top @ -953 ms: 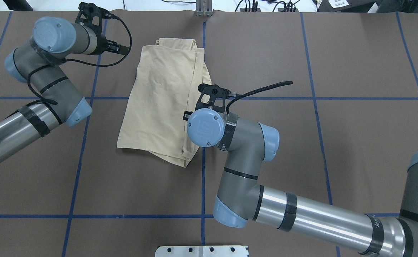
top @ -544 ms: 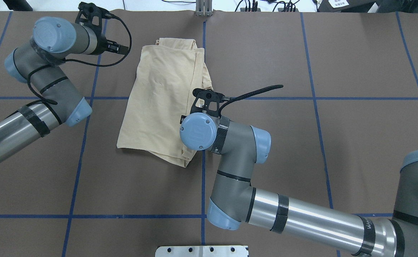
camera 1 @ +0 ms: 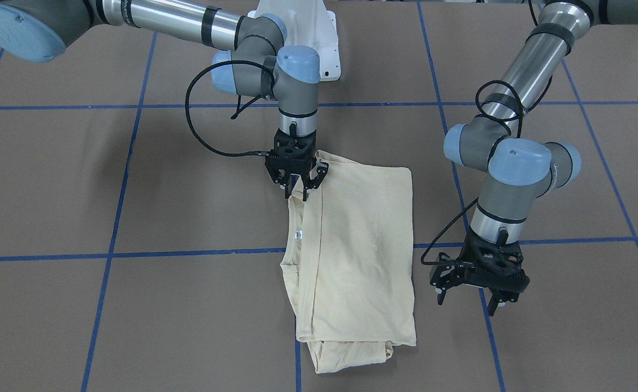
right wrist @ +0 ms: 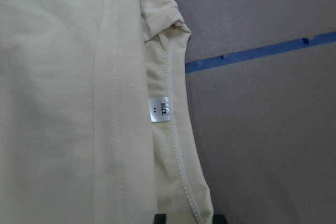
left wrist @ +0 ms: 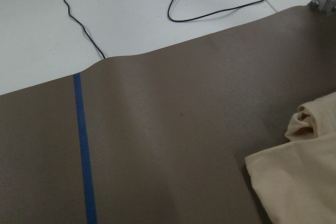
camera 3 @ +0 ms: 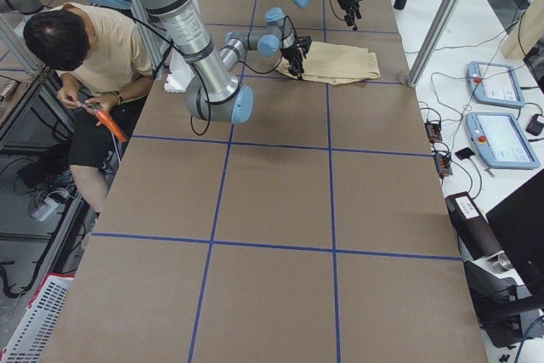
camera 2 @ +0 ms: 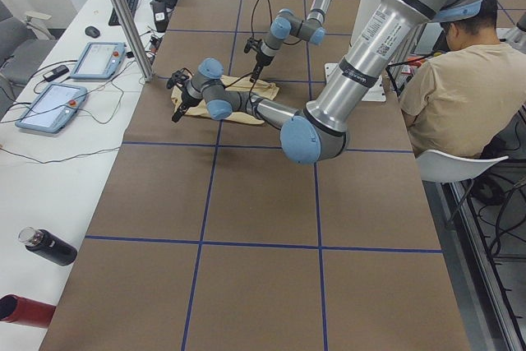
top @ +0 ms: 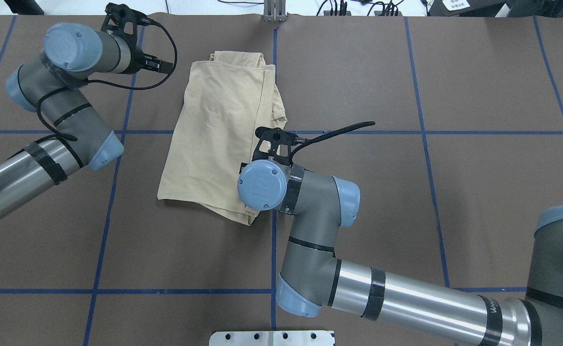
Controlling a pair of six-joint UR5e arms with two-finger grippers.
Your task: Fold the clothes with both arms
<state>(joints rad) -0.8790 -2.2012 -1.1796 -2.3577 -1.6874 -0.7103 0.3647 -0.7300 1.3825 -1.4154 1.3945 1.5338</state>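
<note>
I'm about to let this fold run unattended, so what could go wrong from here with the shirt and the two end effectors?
1. The right end effector is open over the stacked edge of the shirt near the neck tag; it may pinch only some layers, so the fold could open.
2. The left end effector hangs open over bare table beside the shirt; a one-sided lift could drag it askew.

**A:** so where were the cams sitting?

**B:** one hung behind the base pedestal (camera 1: 327,38) looking down on the table (top: 478,72), one faced it from across, steep. two more stood way back at the table's ends. the wrist cams were close in: right one straight over the size tag (right wrist: 159,109) of the shirt (right wrist: 63,103), left one on its far corner.

**A:** overlap?

**B:** every view caught the shirt.
</note>
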